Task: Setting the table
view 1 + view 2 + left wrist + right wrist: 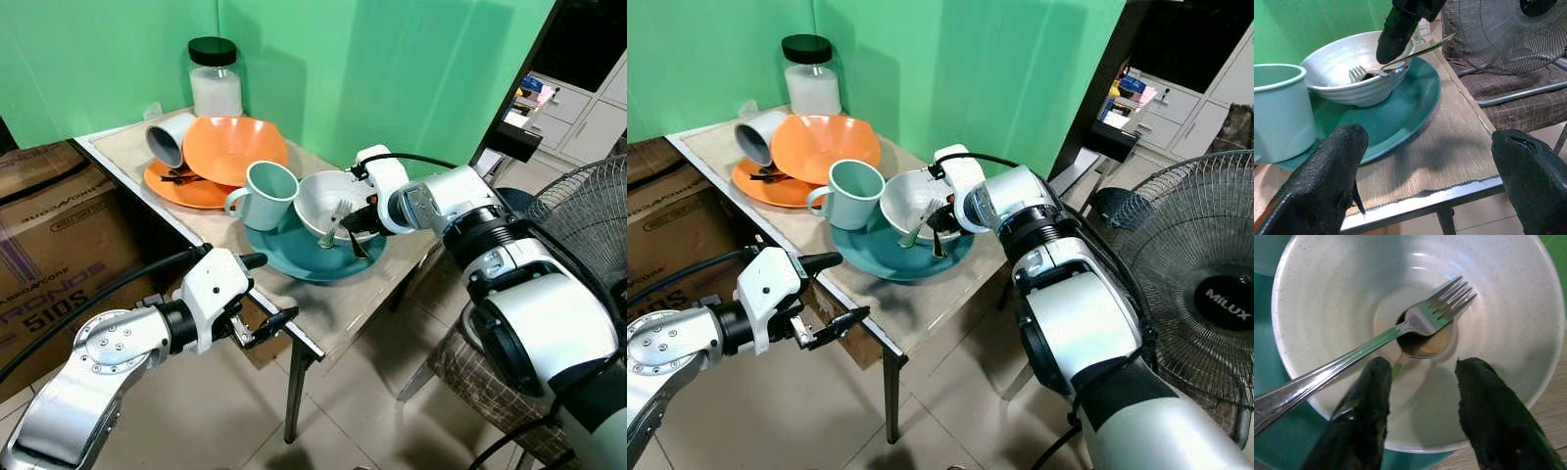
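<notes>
A: Right pincer sits at the rim of the white bowl, fingers apart, clamped on nothing. The bowl stands on the teal plate, near the front right end of the surface.

B: What's inside it?

A: A fork and, under it, a spoon. Fork handle runs out over the rim; the tines lie across the spoon's head at the bottom.

B: So the step is lifting cutlery out?

A: My reading, yes. The fork comes first, since it lies on top. Best to close on the handle where it clears the rim, not down in the hollow where both pieces cross; a pinch there likely catches both or skids on the curve.

B: Risks?

A: The bowl is light and loose on the plate; a sideways drag could tip or slide it. Lift straight up, then away.

B: The left arm?

A: Left pincer hangs just off the front edge of the surface, fingers wide apart, holding nothing. The pale green mug stands on the plate just beside the bowl, so keep the fork's swing away from it. The orange bowl, grey cup and jar sit further back, out of the way.
</notes>
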